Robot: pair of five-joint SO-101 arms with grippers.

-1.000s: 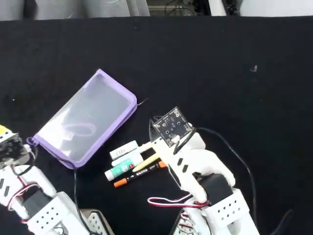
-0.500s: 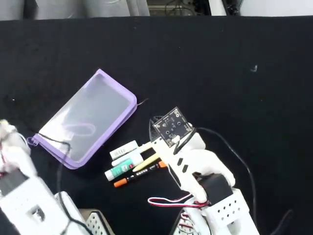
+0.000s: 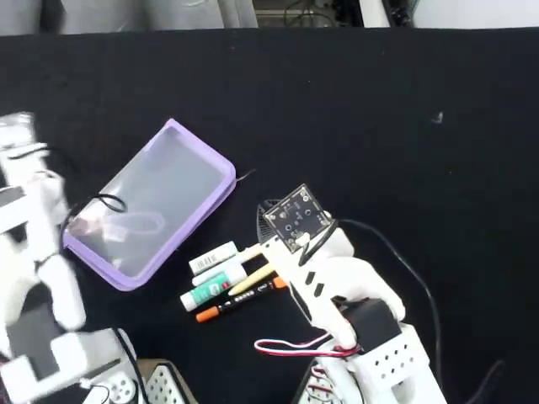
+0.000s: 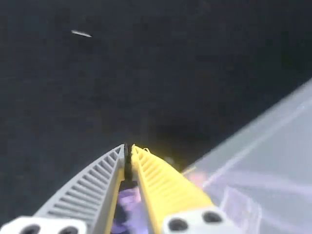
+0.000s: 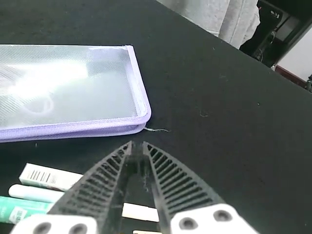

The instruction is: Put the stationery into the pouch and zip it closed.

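Nothing is packed yet: the stationery point(image 3: 221, 285) lies in a loose bunch on the table point(image 3: 379, 101) just beside the pouch point(image 3: 152, 202), which lies flat and looks empty. The right hand point(image 5: 138, 146) hangs over the pens, clenched on nothing. The left hand point(image 4: 127, 151) is at the pouch's edge, fingertips together; it pinches nothing. Opening, filling and zipping all remain, I judge

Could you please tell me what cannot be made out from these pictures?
- High view: the left arm is blurred; whether it touches the pouch is unclear.
- Left wrist view: the purple patch behind the left gripper is too blurred to identify.
- Right wrist view: the right gripper covers part of the stationery.
- Pouch's zip: too small to tell open from closed.
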